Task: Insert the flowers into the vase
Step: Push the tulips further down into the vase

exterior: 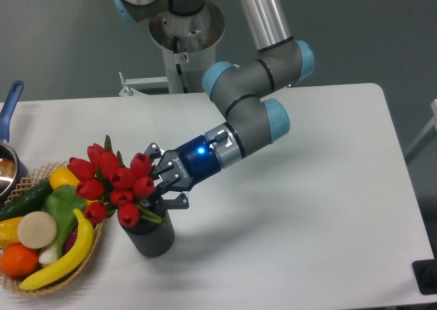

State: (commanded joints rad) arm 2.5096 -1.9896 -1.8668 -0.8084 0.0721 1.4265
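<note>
The flowers [116, 186] are being held by the end effector [161, 185], whose fingers are closed on the short stems just below the leaves, directly above the vase [148, 232] near the front left of the tabletop [307, 207]. The bunch is judged to be light and soft, with buds and leaves that are easily crushed, so the tied stems are being treated as the sensible place for a grip. The long axis is being kept tilted: the red buds are pointing up and to the left, over the edge of the fruit basket [82, 262], while the stem end is pointing down and right into the round hollow. The lower buds appear to be touching the rim.
</note>
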